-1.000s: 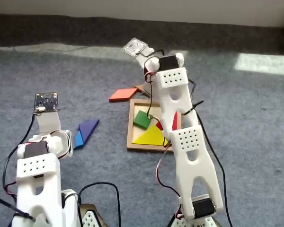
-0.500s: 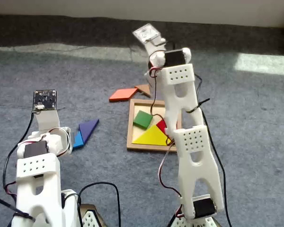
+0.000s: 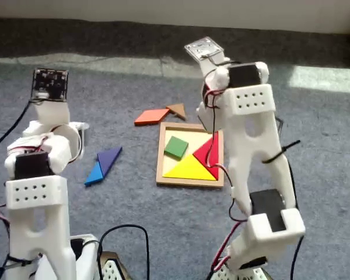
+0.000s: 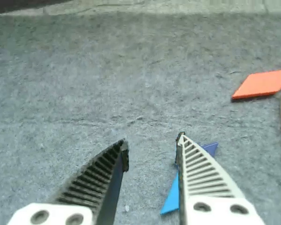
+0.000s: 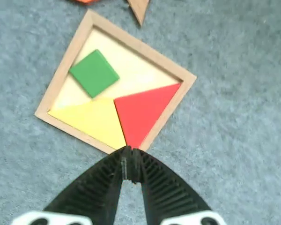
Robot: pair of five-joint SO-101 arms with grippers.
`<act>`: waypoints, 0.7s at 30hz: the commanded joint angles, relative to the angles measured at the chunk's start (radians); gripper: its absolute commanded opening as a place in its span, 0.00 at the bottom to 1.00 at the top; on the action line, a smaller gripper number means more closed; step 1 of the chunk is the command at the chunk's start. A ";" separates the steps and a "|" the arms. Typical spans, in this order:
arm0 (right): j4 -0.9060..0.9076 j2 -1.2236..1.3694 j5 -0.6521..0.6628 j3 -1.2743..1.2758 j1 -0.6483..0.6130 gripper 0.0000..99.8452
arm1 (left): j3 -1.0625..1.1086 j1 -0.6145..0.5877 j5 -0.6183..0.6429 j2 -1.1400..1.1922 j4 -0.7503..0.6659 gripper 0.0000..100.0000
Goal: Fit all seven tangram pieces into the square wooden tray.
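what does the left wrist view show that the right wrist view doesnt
Left wrist view: the left gripper, open over the carpet, the blue triangle partly behind it, the orange parallelogram. Right wrist view: the right gripper, shut near a corner of the tray; green square, yellow triangle and red triangle inside; brown triangle outside. Both: tray rim and carpet; orange and blue slivers sit at the right wrist view's edge.
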 commanded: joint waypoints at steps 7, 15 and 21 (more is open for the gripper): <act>-0.282 -0.446 -0.009 0.628 0.217 0.01 | -0.401 0.203 -0.011 0.503 0.034 0.23; -0.522 -0.679 -0.009 1.066 0.314 0.01 | -0.699 0.318 0.107 0.863 0.031 0.29; -0.667 -0.754 -0.011 1.279 0.314 0.01 | -0.900 0.400 0.193 1.081 0.031 0.29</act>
